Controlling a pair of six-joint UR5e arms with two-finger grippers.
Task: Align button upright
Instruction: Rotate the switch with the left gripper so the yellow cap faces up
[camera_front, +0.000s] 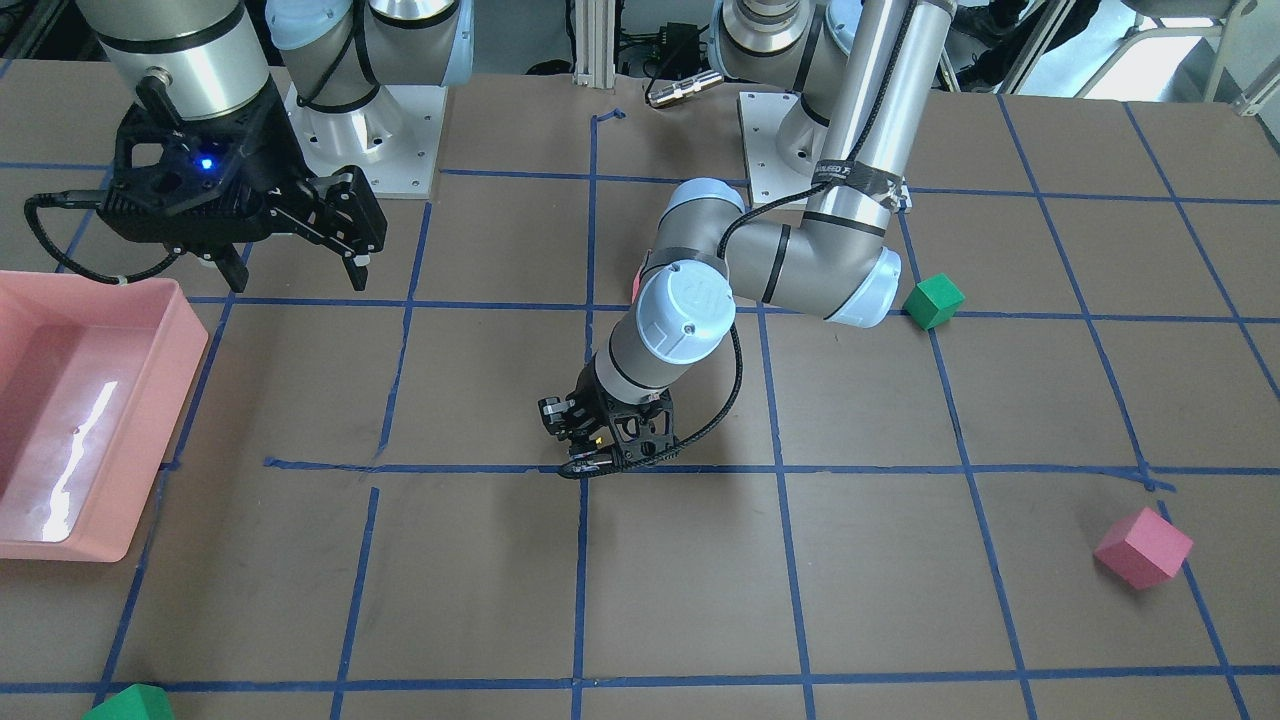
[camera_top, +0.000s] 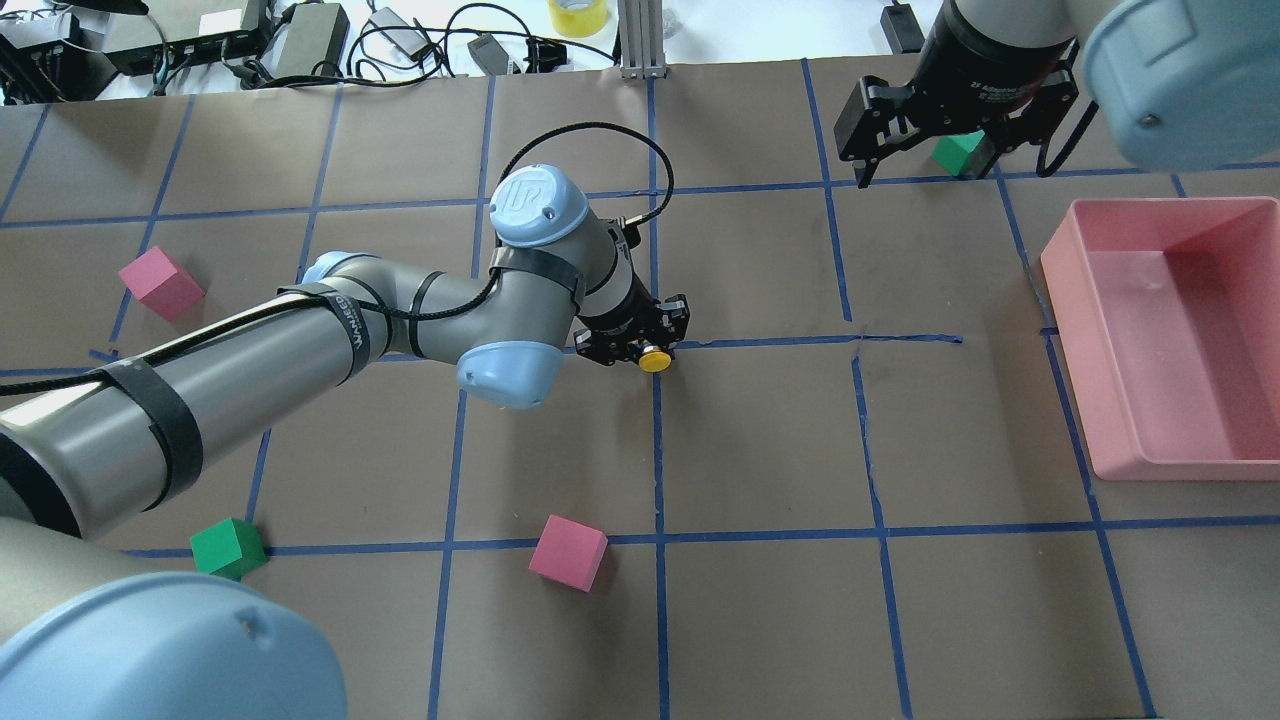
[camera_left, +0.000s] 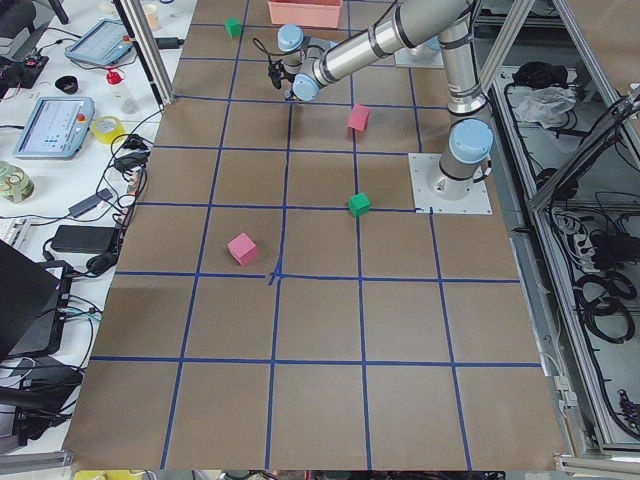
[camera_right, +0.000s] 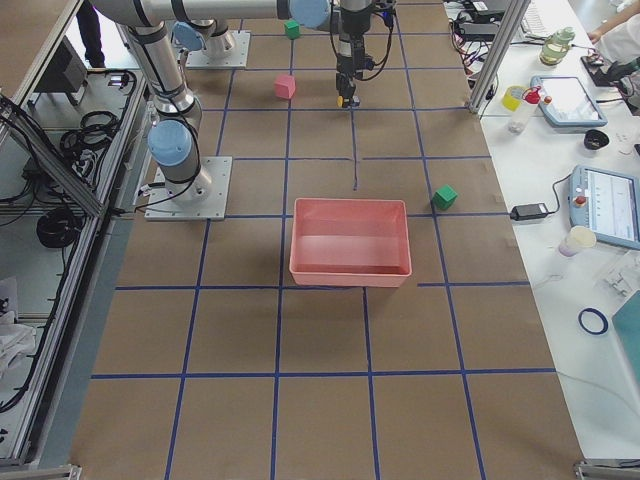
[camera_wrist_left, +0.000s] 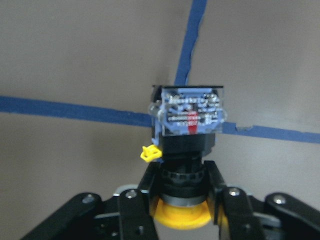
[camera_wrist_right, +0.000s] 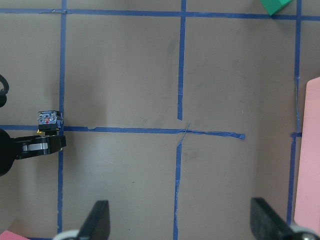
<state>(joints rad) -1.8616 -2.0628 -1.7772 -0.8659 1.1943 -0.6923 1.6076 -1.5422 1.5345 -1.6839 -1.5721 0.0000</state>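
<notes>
- At the far left of the overhead view, the far-left pink cube (camera_top: 160, 283) sits on the brown table (camera_top: 760, 430), which is marked with a grid of blue tape.
- The near green cube (camera_top: 228, 547) lies closer to the robot, beside a tape line and near the left arm's base.
- The middle pink cube (camera_top: 568, 552) rests on a tape line, well apart from the gripper working beyond it.
- The left gripper (camera_top: 640, 340) reaches down to a crossing of tape lines near the table's middle, and its jaws are clamped on the button (camera_top: 655, 358).
- In the left wrist view, the fingers (camera_wrist_left: 150, 182) pinch the button's (camera_wrist_left: 187, 117) black body just above the yellow cap.
- The cap points back toward the wrist, and the block-shaped base, which has a red mark, points away toward the tape crossing.
- The pictures do not settle whether the base touches the table.
- The right gripper (camera_top: 925, 160) hangs above the table's far right part, holding nothing, with its fingers (camera_wrist_right: 100, 220) spread wide.
- From overhead, the far green cube (camera_top: 958, 150) shows between those fingers, lying on the table below them.
- The pink tray (camera_top: 1180, 465) stands at the right edge, well apart from the button.
</notes>
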